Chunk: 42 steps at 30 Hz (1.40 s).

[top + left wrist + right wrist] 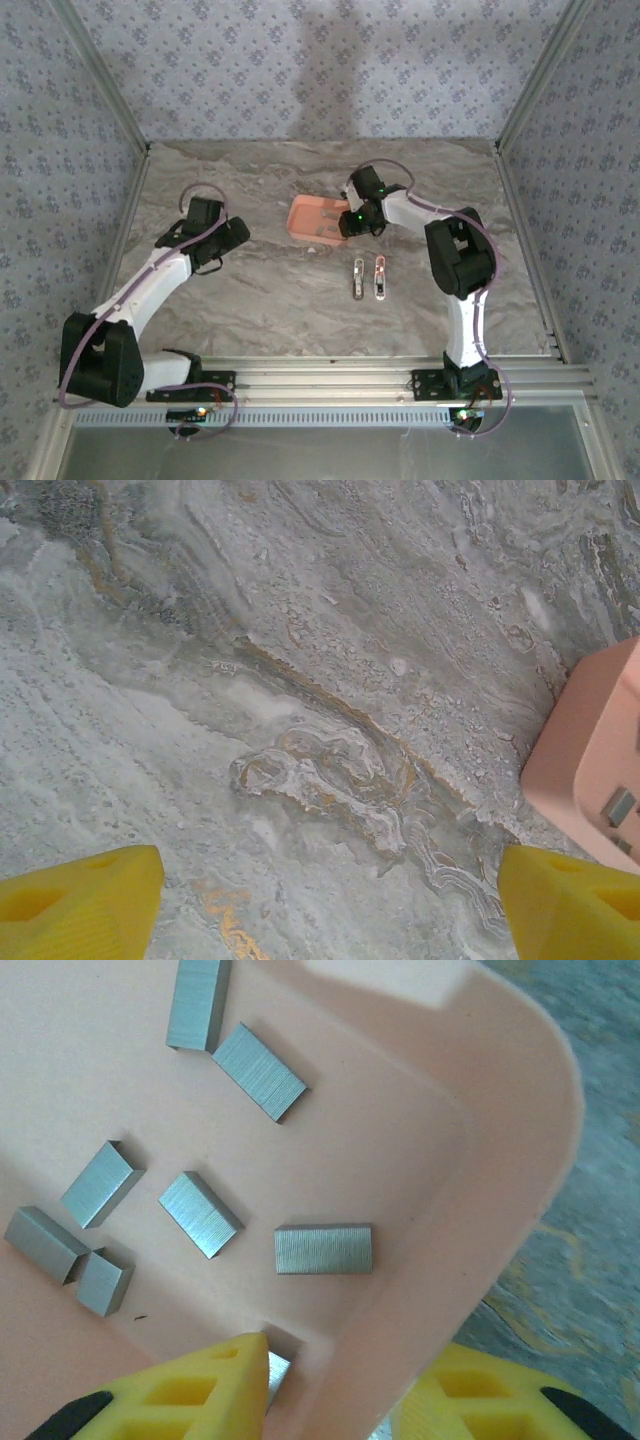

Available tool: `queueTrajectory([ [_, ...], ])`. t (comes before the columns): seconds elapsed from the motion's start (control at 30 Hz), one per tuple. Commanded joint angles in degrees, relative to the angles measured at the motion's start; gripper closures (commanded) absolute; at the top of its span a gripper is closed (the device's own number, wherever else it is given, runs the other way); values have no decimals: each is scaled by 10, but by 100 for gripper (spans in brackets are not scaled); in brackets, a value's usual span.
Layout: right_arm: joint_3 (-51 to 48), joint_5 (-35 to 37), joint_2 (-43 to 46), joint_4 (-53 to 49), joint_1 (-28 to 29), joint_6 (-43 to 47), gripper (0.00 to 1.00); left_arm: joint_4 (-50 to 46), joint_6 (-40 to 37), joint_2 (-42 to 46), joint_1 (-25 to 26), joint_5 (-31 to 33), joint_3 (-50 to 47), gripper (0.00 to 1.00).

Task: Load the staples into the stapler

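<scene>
Marbled grey surface (260, 300) fills the cell, boxed in by patterned walls (300, 70). Nearest the arm bases lie 2 staplers (380, 277), seen from above as slim bars side by side, 1 pinkish and 1 paler. They look laid open so their channels can take a strip, though they are too small in view to be sure.

Just beyond them and off to the left, the left fingers (228, 240) hover above bare surface. They are spread wide with nothing between them, apparently parked out of the way.

Farthest back sits the salmon-orange tray (298, 215), which keeps the staples (322, 1248) corralled. 7 grey strips lie loose on its floor, well apart from the staplers.

The right fingers (350, 224) dip into a corner of the tray, 1 inside and 1 seemingly outside the wall, narrowed but with a gap between them. An 8th strip rests against the inner finger's tip; whether it is gripped I cannot tell. That strip looks like the intended pick.
</scene>
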State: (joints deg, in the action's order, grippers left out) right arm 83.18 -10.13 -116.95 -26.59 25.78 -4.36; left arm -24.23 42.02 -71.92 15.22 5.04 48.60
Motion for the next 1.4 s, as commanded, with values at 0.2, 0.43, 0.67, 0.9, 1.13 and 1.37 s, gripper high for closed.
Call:
queueTrajectory([
  [0.2,42,-40,-33,4,31,137,68,-23,-74,34,-18,-50,0,14],
  [0.43,69,-74,-48,11,51,186,70,-23,-117,27,-19,-107,12,14],
  [0.67,65,-98,-41,16,71,277,72,-26,-117,5,-20,-122,20,14],
  [0.9,69,-111,-38,-13,79,353,77,-13,-106,-15,-30,-137,17,14],
  [1.13,75,-120,-36,-22,82,425,80,4,-108,-51,-32,-173,23,14],
  [1.37,74,-148,-4,8,79,388,55,42,-90,-99,-33,-234,19,15],
])
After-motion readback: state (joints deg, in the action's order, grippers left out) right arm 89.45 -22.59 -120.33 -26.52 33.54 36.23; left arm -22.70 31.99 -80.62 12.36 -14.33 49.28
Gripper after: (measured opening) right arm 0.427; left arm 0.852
